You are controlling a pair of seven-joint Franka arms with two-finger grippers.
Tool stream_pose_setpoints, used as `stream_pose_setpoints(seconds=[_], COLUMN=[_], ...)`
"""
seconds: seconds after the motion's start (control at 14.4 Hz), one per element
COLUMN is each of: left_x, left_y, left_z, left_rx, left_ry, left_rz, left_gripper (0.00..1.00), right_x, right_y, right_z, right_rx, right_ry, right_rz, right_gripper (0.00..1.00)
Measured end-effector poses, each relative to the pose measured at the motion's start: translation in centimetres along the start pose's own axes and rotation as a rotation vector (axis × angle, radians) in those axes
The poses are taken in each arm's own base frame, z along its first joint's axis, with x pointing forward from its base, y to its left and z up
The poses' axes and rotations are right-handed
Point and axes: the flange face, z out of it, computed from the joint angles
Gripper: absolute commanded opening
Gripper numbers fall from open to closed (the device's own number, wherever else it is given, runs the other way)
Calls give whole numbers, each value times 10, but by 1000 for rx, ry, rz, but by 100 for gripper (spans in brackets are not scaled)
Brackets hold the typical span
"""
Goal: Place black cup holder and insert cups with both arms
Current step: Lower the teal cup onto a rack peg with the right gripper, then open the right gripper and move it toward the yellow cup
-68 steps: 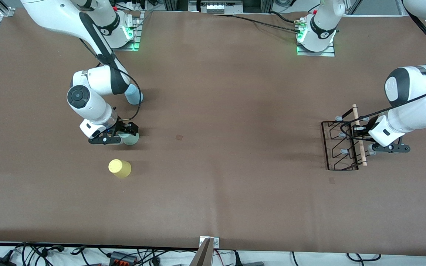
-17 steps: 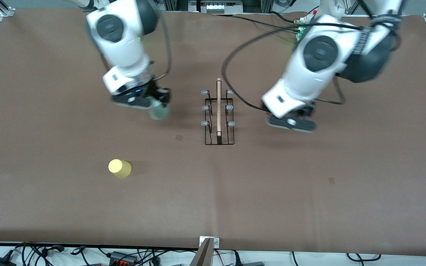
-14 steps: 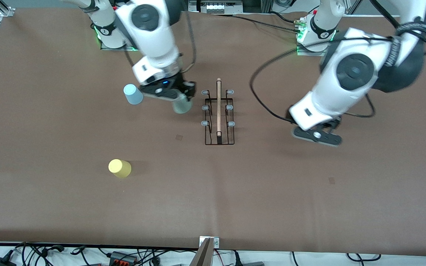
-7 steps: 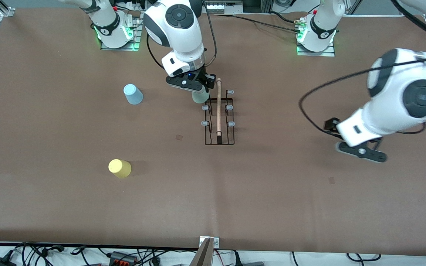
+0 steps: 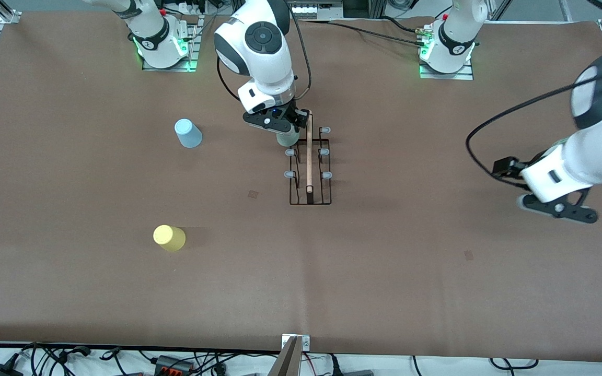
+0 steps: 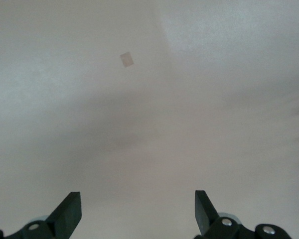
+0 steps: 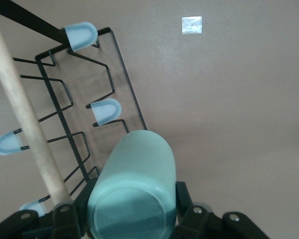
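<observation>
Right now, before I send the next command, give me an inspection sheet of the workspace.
Surface: brown table cover, flat, two small square marks.
Job's things: black cup holder upright mid-table; mint cup at the holder's peg row farthest from the front camera; blue cup and yellow cup stand toward the right arm's end, the yellow nearer the front camera.
Clutter: nothing seen.
Grippers: right tool shut on the mint cup over the holder; left tool open, empty, over bare table at the left arm's end.
Cables: bundles along both table edges, off the surface.
Surroundings: arm bases lit green.
</observation>
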Motion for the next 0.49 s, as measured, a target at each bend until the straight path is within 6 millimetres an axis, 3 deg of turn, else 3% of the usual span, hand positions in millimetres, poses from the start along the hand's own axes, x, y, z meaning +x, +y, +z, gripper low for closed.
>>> stream_pose_setpoints(seconds=[0.07,0.35,0.49], left_x=[-3,-3,-2], left_y=[-2,-17,-15], left_z=[-7,-3,-6], left_rx=[1,-7,-4], left_ry=[4,-3,17], left_rz=[-5,-27,-37], left_gripper=[100,100,100], right_x=[0,-6,-4], right_y=[0,-9,-12], right_z=[2,0,-10], right_rx=[1,45,66], right_ry=[-1,16,27], right_rz=[-1,-13,-14], right_gripper=[100,100,100])
